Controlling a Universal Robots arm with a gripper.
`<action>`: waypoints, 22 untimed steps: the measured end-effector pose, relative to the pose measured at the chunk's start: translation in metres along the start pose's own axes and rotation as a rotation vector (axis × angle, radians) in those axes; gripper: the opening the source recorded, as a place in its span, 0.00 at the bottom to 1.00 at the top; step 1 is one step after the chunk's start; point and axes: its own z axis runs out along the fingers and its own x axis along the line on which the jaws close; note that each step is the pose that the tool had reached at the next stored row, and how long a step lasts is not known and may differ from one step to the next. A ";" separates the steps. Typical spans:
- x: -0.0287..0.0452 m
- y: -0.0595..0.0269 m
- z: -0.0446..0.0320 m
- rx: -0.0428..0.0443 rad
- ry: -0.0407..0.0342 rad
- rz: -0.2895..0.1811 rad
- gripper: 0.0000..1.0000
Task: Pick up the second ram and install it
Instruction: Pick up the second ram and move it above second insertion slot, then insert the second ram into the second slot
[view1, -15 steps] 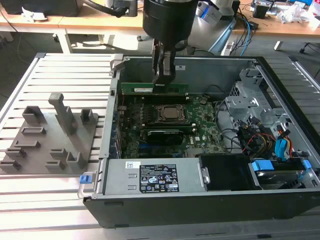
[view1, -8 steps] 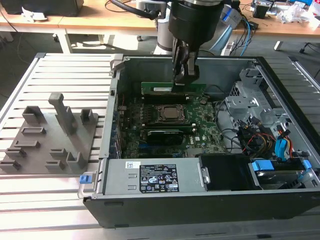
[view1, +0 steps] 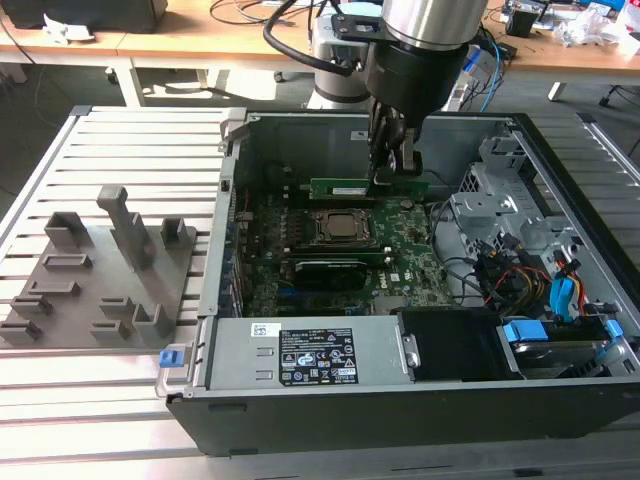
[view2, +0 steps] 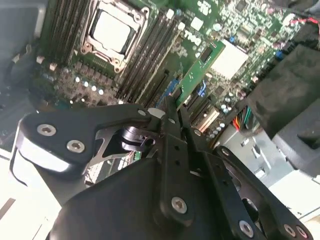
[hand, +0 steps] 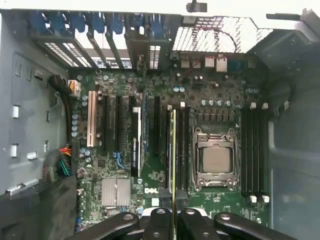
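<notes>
In the exterior view the black two-fingered tool (view1: 392, 175) hangs from the arm in the upper middle of the frame, inside the open dark-grey metal computer case (view1: 300, 135). It is pressed together on the second ram (view1: 350, 188), a long thin green circuit-board stick. The stick stands on its long edge, its long axis running across the frame, gripped near the middle of its length. It lies just beyond the square metal processor socket (view1: 335, 228) on the broad green motherboard (view1: 410, 262). I cannot tell whether it is seated or only touching. The case rests on a pale slatted table (view1: 120, 140), with a grey plastic tray (view1: 90, 290) of moulded blocks at the exterior view's left. In the second wrist view the tool (view2: 173, 107) pinches the second ram (view2: 200, 72), which runs straight away from the fingertips above the board, beside the dark slots flanking the socket (view2: 112, 32). In the first wrist view the second ram (hand: 173, 150) shows edge-on as a thin line. It runs from the tool (hand: 173, 216) parallel to the black memory slots (hand: 182, 150) just beside the socket (hand: 215, 160). Room is tight, with slots close on both sides.
</notes>
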 end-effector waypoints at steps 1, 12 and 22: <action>-0.0031 -0.0041 0.0009 -0.0003 0.0000 0.000 0.14; -0.0142 -0.0129 0.0067 -0.0008 0.0002 0.000 0.14; -0.0140 -0.0133 0.0128 -0.0008 0.0001 0.000 0.14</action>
